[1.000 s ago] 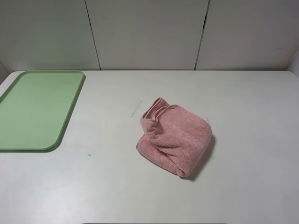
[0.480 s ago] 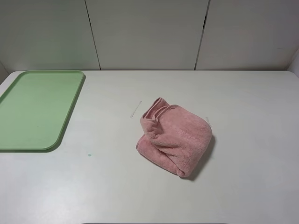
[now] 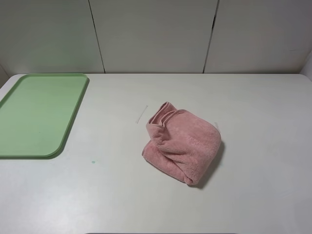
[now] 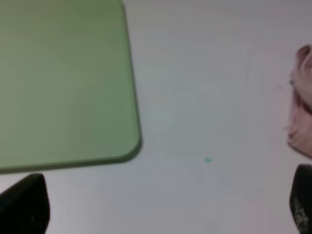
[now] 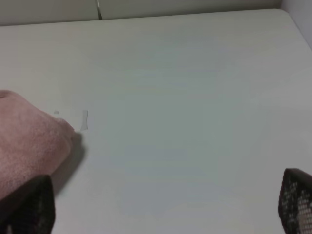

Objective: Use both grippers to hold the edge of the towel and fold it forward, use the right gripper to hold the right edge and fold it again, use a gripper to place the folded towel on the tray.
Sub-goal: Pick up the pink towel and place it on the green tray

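towel (image 3: 182, 145) bunched on table (image 3: 112, 195), apart from tray (image 3: 39, 114); left gripper (image 4: 161, 207), right gripper (image 5: 165, 204) jaws spread (nothing held).

Only the fingertips are showing. The left gripper (image 4: 165, 207) is showing two rounded black tips, the right one speckled. The right gripper (image 5: 165, 207) is showing two black tips with a tiny bumpy grid.

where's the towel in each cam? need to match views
Exterior high: towel bunched right of centre on the table.
Left wrist: only a pink sliver at the frame's edge.
Right wrist: pink mass beside one fingertip.
Shared landmark: small teal speck, in the exterior and left wrist views only.
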